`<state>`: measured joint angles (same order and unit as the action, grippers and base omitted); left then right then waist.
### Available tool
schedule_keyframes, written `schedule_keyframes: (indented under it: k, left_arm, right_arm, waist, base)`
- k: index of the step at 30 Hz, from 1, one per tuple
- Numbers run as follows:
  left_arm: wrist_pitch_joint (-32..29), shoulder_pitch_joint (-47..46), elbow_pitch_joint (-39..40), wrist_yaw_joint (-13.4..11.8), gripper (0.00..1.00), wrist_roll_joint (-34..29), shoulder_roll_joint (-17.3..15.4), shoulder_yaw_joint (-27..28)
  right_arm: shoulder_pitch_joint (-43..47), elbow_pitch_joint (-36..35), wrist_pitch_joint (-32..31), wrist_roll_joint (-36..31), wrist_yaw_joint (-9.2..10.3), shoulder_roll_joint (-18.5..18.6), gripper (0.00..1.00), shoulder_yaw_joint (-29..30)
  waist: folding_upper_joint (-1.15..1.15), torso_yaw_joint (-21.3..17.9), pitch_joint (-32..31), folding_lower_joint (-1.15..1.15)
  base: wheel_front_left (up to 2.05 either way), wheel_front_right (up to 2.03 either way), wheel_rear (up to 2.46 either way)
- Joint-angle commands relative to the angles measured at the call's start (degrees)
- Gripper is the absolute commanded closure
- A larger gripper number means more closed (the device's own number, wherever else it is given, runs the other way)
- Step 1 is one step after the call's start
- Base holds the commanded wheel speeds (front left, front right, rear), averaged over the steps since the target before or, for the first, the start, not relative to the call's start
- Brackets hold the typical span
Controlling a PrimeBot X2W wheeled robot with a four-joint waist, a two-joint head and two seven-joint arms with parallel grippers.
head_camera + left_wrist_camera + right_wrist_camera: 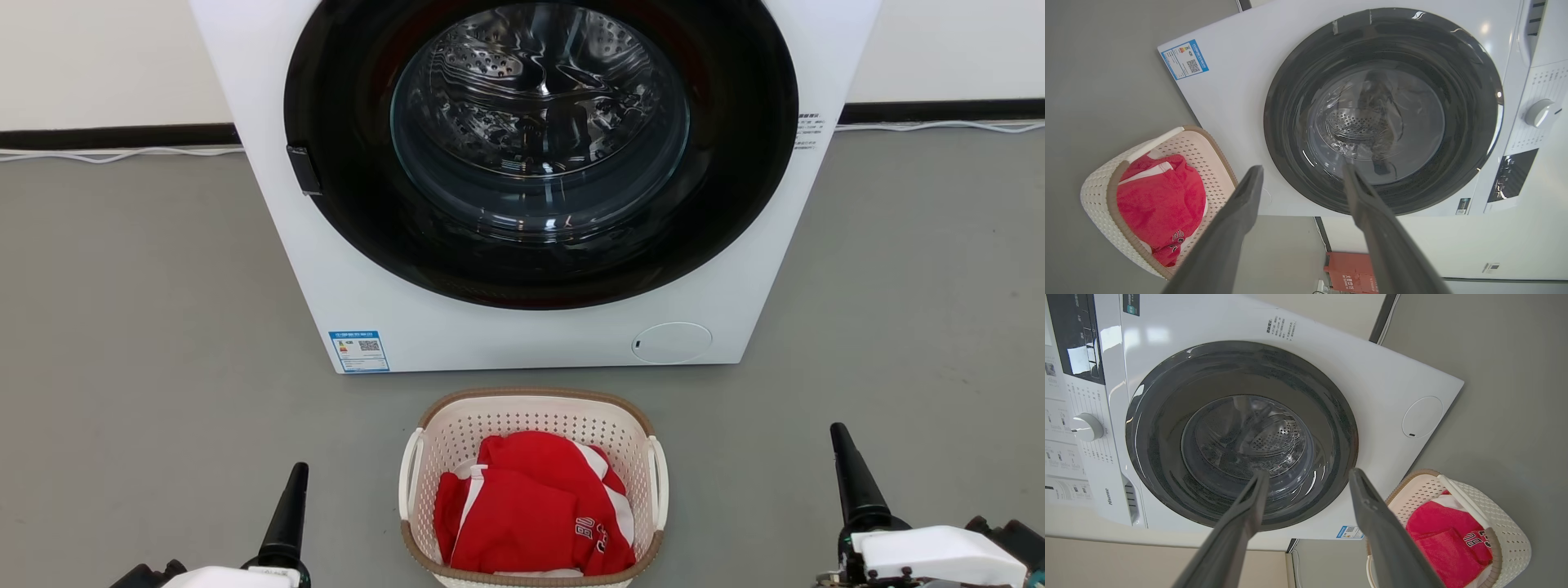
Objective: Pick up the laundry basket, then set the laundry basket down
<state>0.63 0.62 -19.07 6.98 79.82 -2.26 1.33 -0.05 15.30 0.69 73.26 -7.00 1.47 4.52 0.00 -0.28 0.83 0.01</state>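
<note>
The laundry basket [522, 418], cream-white and perforated with a brown rim, stands on the grey floor just in front of the washing machine. A red and white garment [531, 506] lies inside it. My left gripper [295, 483] is low on the basket's left, well apart from its white side handle [406, 474]. My right gripper [845, 457] stands farther off on the basket's right. Both point up toward the machine. In the left wrist view the left gripper [1302, 167] is open and holds nothing, with the basket [1098, 192] off to its side. The right gripper [1308, 472] is likewise open beside the basket [1511, 539].
A large white front-loading washing machine [522, 335] with a dark round glass door [539, 147], shut, rises right behind the basket. Grey floor spreads to both sides. A white cable [114, 153] runs along the dark skirting at the wall.
</note>
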Motion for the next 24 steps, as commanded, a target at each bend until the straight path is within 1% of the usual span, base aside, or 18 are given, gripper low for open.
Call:
schedule_keyframes:
  k: [1, 8, 9, 24]
  left_arm:
    - [0.65, -2.25, 1.07, 0.22, 0.00, -1.66, -0.62, 0.57]
    - [1.85, -2.46, 0.68, 0.24, 0.00, -8.59, -0.56, 1.01]
    - [1.85, -2.46, 0.68, 0.24, 0.00, -8.59, -0.56, 1.01]
    - [4.41, -2.61, 0.25, 0.30, 0.00, -23.51, -0.63, 1.83]
  right_arm:
    - [-1.18, -2.05, 0.83, -2.06, -0.20, 0.68, 0.00, -0.82]
    - [-1.35, -2.64, 2.00, -10.69, -0.23, 0.74, 0.00, -0.88]
    - [-1.35, -2.64, 2.00, -10.69, -0.23, 0.74, 0.00, -0.88]
    - [-1.62, -3.06, 4.52, -29.94, -0.28, 0.87, 0.00, -1.15]
  waist:
    - [0.00, 0.01, 0.02, -0.01]
    - [0.00, 0.08, 0.09, -0.01]
    - [0.00, 0.08, 0.09, -0.01]
    - [0.00, 0.05, 0.07, -0.01]
  base:
    - [0.00, 0.00, 0.00]
    - [0.00, 0.00, 0.00]
    - [0.00, 0.00, 0.00]
    - [0.00, 0.00, 0.00]
